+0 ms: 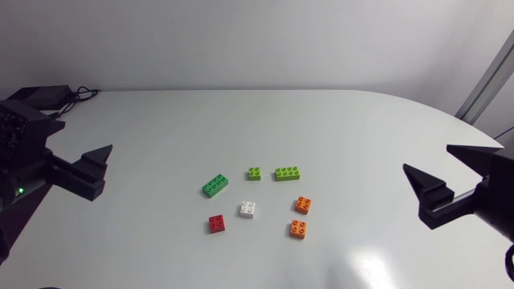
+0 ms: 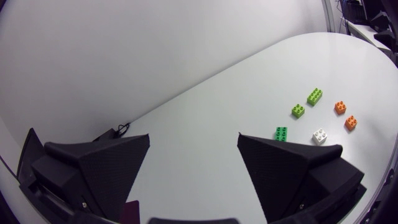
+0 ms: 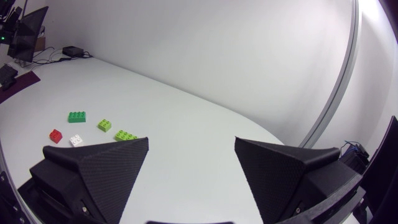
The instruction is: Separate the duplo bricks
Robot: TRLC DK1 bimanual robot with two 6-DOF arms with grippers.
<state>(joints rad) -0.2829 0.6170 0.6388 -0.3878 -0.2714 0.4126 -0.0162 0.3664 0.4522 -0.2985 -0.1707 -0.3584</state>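
Several duplo bricks lie singly, apart from one another, in the middle of the table. They are a dark green brick [image 1: 214,185], a small light green one [image 1: 254,172], a long light green one [image 1: 287,172], a white one [image 1: 247,209], a red one [image 1: 217,223] and two orange ones [image 1: 302,205] [image 1: 298,229]. My left gripper [image 1: 100,170] hangs open and empty at the table's left side, far from the bricks. At the right side my right gripper [image 1: 427,160] is also open and empty. In the left wrist view the dark green brick [image 2: 281,133] and white brick [image 2: 320,135] show past one finger.
A black box with cables [image 1: 50,95] sits at the table's back left corner. The white tabletop [image 1: 265,120] stretches bare behind the bricks, and its curved edge runs at the back right.
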